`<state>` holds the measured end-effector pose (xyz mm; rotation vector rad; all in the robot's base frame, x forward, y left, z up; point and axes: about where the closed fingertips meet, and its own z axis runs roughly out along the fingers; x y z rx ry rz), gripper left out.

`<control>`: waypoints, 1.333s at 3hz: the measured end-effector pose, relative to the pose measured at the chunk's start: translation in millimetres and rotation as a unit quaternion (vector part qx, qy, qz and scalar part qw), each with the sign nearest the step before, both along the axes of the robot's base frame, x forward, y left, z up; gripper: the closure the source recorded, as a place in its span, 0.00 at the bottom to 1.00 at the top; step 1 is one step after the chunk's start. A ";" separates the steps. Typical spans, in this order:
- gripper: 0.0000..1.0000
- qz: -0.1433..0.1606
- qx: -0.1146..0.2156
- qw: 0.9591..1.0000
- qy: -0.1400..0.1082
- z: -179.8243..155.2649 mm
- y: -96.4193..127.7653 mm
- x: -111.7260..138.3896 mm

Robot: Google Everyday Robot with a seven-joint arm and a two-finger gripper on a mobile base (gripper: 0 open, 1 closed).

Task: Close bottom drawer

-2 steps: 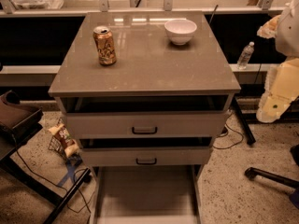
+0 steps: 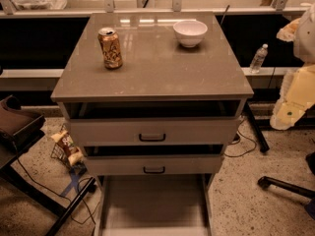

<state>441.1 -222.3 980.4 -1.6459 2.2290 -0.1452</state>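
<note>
Far left, a dark brown seat [image 2: 17, 124] sat beside the cabinet. A crumpled snack bag [image 2: 66, 145] lay on the speckled floor [image 2: 246, 205] just by the cabinet's left corner.

Up on the grey-brown cabinet surface [image 2: 157, 77], a gold and orange drink can [image 2: 110, 48] stood upright toward the back left. A round white bowl [image 2: 190, 32] sat well apart from it at the back right.

Below that, the top drawer [image 2: 197, 131] and the middle drawer [image 2: 113, 165], both pale grey-beige with small black handles, were each cracked open a bit. The bottom drawer [image 2: 153, 203], the lowest pale grey-beige one, was pulled way out toward the camera, with its front panel right down at the bottom edge of the view.

Right of the cabinet, a clear plastic water bottle [image 2: 258, 58] stood upright in the back. The robot's cream-coloured hand [image 2: 289, 109] hung at the far right, beside the cabinet and well apart from every drawer. Honestly couldn't tell if it was clenched or released.
</note>
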 end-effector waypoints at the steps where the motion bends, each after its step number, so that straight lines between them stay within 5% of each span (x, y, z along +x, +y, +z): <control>1: 0.00 -0.011 0.044 0.999 0.013 -51.9 -2.5 -1.4; 3: 0.00 0.010 0.191 0.980 0.057 -261.9 32.5 -31.8; 4: 0.00 0.019 0.226 0.974 0.028 -318.0 48.6 -25.7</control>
